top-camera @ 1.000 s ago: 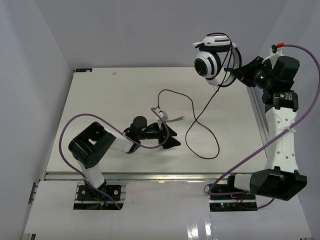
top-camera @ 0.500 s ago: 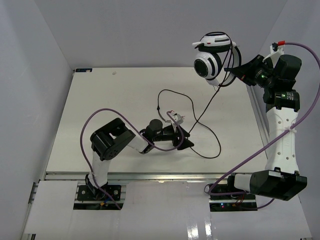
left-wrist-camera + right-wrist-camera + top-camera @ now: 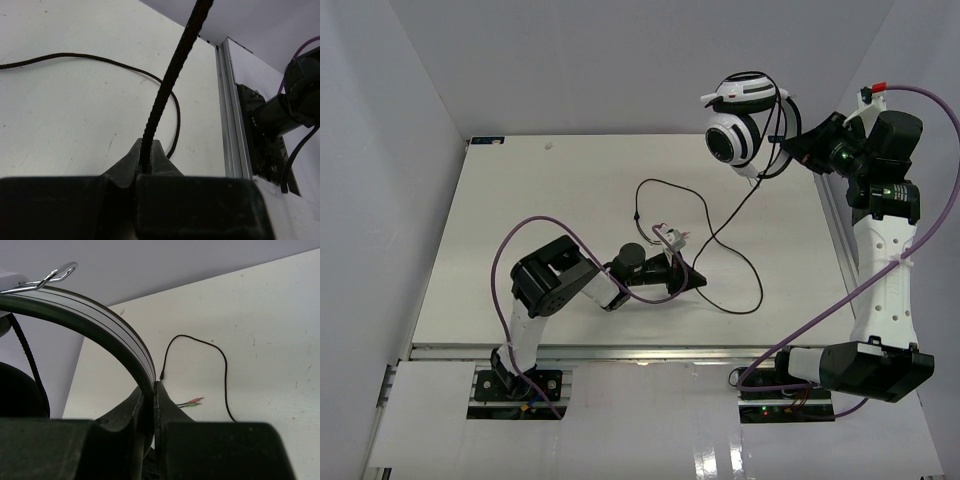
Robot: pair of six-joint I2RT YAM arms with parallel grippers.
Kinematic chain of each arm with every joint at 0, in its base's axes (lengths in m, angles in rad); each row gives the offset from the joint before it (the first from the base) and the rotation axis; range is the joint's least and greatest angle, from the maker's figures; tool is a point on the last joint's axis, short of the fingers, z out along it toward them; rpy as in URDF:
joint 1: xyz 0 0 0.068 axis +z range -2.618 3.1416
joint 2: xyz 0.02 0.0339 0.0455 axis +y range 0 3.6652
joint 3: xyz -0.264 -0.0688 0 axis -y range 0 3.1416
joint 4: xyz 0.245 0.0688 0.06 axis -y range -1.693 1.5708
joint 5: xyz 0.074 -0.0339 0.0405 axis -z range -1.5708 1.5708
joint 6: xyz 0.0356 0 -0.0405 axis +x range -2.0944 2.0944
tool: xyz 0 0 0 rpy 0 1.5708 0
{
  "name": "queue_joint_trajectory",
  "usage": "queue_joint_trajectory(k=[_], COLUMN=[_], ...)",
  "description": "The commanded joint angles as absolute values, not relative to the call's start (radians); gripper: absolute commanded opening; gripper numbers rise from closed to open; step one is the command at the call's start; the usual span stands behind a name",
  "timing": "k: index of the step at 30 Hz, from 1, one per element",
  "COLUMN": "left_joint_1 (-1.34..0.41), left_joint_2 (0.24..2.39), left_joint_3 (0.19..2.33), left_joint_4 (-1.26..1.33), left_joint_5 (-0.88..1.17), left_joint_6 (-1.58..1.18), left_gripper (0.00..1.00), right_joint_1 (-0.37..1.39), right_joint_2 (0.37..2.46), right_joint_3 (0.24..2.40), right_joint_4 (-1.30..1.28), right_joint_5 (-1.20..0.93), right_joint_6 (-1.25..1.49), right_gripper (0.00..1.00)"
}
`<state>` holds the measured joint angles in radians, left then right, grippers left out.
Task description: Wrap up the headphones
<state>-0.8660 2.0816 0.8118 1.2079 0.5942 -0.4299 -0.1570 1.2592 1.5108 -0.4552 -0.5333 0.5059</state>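
The right gripper (image 3: 785, 149) is clenched on the dark headband (image 3: 100, 322) of the headphones (image 3: 733, 124). It holds them up in the air, above the far right corner of the table (image 3: 520, 190). One round striped earcup faces the camera up high. In the right wrist view the headband sits tight between the two fingers (image 3: 137, 405), with no gap at all.

The left gripper (image 3: 698, 281) is down low, close to the near edge of the table and about halfway along it. Its jaws are pinched shut on the thin black cable (image 3: 731, 212). In the left wrist view the cable (image 3: 170, 85) comes straight up out of the closed fingertips (it looks bumpy, like a little rope).

From the headphones the cable hangs down toward the middle of the table. The rest of it lies in loose loops on the table top. One loop bends toward the right edge, and another curls up toward the far edge.

The end of the cable with the coloured plugs (image 3: 672, 237) lies near the middle of the table, just beside the left arm. From above the plugs are small and hard to see, so I cannot tell whether they touch the arm.
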Motion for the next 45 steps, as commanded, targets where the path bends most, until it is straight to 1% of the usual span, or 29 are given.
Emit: queue_joint_trajectory(k=[1,5,12,24,31,37,45], left_joint_1=[-0.85,-0.85,-0.847,-0.74,-0.686,-0.673,-0.69], left_joint_2=[1.918,1.812,1.697,1.55,1.536,1.52,1.418], left_joint_3=[0.76,0.728,0.688,0.529,0.491,0.481,0.496], left_joint_4=[1.239,1.06,0.907,0.975,0.996,1.054,0.996], left_joint_5=[0.695,0.765,0.795,0.824,0.856,0.894,0.943], left_joint_6=[-0.386,-0.295,-0.183,-0.21,-0.229,-0.279,-0.291], left_gripper=[0.0,0.0,0.0,0.0,0.0,0.0,0.0], right_joint_1=[-0.16,-0.16,-0.165,-0.228,-0.24,-0.252,-0.253], right_joint_2=[1.215,1.244,1.264,1.299,1.304,1.315,1.318], right_joint_3=[1.519,1.499,1.485,1.483,1.473,1.474,1.439], right_joint_4=[-0.398,-0.393,-0.391,-0.39,-0.389,-0.392,-0.371], right_joint_5=[-0.474,-0.454,-0.439,-0.484,-0.52,-0.477,-0.412], right_joint_6=[0.424,0.39,0.364,0.318,0.299,0.289,0.29], right_gripper=[0.08,0.08,0.08,0.08,0.08,0.08,0.08])
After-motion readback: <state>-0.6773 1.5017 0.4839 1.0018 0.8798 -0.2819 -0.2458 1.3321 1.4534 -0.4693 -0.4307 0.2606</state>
